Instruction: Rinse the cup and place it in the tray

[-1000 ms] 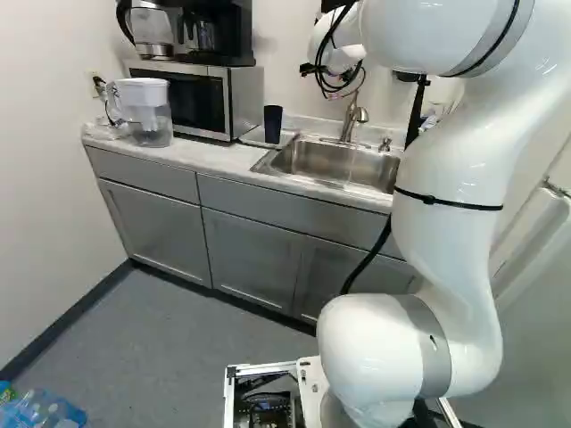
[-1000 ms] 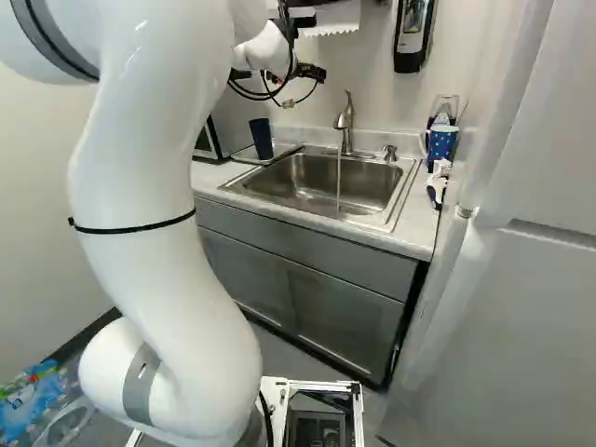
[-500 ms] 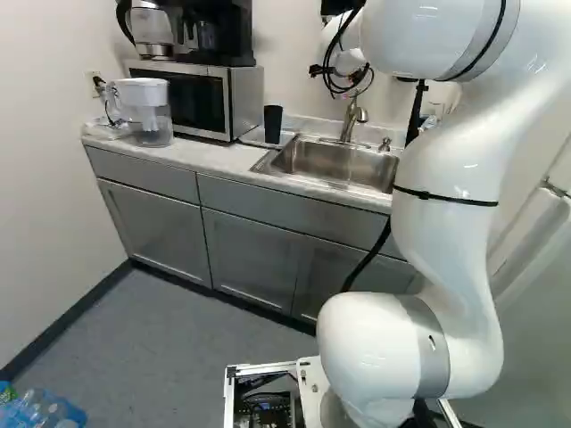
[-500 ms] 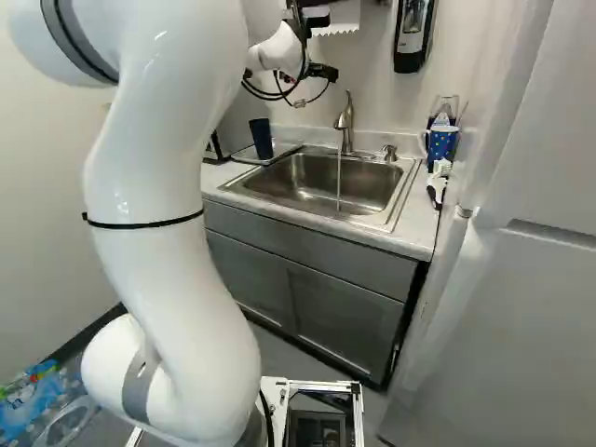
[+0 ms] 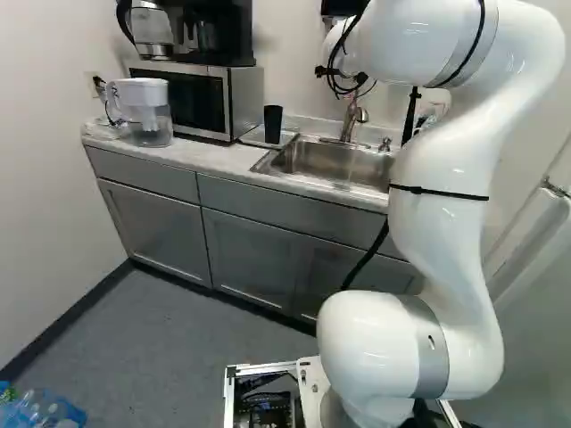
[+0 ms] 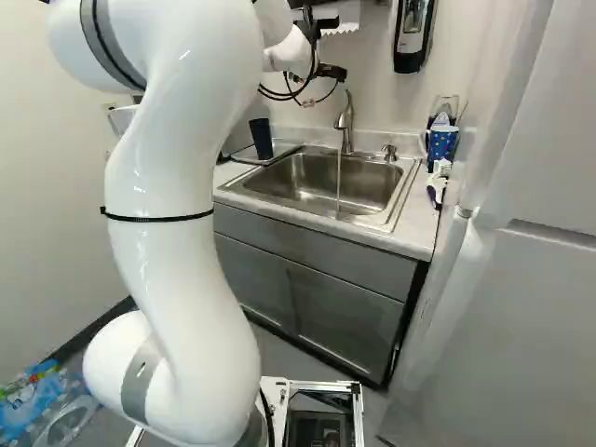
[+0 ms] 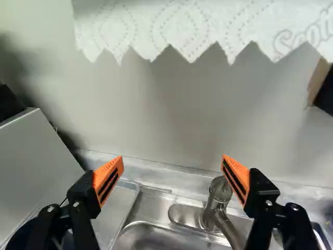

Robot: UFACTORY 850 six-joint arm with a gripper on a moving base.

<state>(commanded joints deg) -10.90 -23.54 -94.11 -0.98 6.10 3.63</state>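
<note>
While the hand (image 6: 322, 20) hangs above the back of the counter (image 5: 219, 160) with its fingers wide apart and nothing between them, the dark cup (image 6: 262, 138) stands upright on the tray (image 5: 258, 136). Tray and cup fill the strip between the microwave's (image 5: 241, 100) side and the sink's (image 6: 400, 191) raised rim. Water runs from the faucet (image 6: 345, 121) into the basin, falling well inside its walls. The wrist view shows an open gap between the orange pads (image 7: 109, 179), with the wall beyond, the faucet near one finger and the towel's (image 7: 182, 23) jagged edge ahead. A polka-dot cup (image 6: 441, 142) stands past the sink's far side, beside the pale door (image 6: 531, 279).
</note>
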